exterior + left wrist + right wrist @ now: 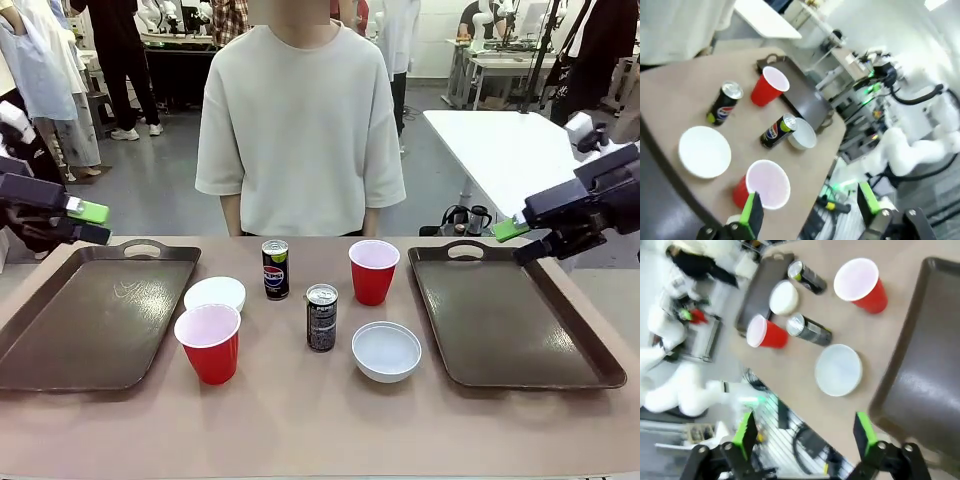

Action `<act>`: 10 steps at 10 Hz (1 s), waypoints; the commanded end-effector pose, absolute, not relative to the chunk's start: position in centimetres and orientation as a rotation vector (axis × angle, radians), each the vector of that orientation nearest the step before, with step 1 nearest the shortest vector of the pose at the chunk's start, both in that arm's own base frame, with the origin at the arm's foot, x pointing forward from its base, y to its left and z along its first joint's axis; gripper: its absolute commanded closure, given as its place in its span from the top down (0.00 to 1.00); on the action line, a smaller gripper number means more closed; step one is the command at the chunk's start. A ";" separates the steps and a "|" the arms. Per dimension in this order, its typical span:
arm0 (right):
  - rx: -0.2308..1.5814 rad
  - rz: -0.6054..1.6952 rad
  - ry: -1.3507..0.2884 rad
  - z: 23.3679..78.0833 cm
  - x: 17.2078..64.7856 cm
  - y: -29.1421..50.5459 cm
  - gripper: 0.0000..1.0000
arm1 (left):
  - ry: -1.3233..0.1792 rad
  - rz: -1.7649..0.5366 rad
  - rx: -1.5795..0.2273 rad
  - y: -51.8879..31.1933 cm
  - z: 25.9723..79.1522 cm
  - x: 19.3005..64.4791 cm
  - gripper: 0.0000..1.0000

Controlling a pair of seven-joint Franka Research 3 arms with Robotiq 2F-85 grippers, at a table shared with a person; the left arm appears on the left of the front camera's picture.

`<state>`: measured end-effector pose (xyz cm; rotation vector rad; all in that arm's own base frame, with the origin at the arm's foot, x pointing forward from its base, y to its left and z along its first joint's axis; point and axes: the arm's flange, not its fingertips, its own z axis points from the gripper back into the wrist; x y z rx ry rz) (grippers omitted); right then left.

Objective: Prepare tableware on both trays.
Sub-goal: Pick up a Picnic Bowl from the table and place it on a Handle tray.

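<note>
Now to load. Both trays bare on the counter [300, 425]: left tray [95, 320] at 9 o'clock, right tray [510, 320] at 3, tableware bunched between. Left claw [92, 223] spread wide by its tray's far corner; right claw [520, 240] likewise spread (holding nothing) over its tray's far edge. Best started with the nearest pieces: near cup [209, 343] and far bowl [214, 294] leftward, near bowl [386, 350] and far cup [373, 271] rightward. Descend straight, pinch one cup wall, lift clear without nudging near can [321, 317] or far can [275, 268].
</note>
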<state>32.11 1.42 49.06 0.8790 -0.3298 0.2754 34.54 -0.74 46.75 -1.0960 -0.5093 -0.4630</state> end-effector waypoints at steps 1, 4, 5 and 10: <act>0.972 0.166 -0.335 46.2 31.8 0.7 1.00 | -0.478 -0.345 -1.094 1.2 44.3 34.7 1.00; 0.984 0.114 -0.342 45.3 30.9 0.1 1.00 | -0.510 -0.267 -0.997 2.6 43.9 34.1 1.00; 0.963 0.137 -0.349 45.3 30.8 0.5 1.00 | -0.560 -0.277 -0.945 2.2 44.1 33.6 1.00; 0.985 0.089 -0.322 46.7 33.3 -1.4 1.00 | -0.473 -0.252 -1.055 3.9 43.4 35.4 1.00</act>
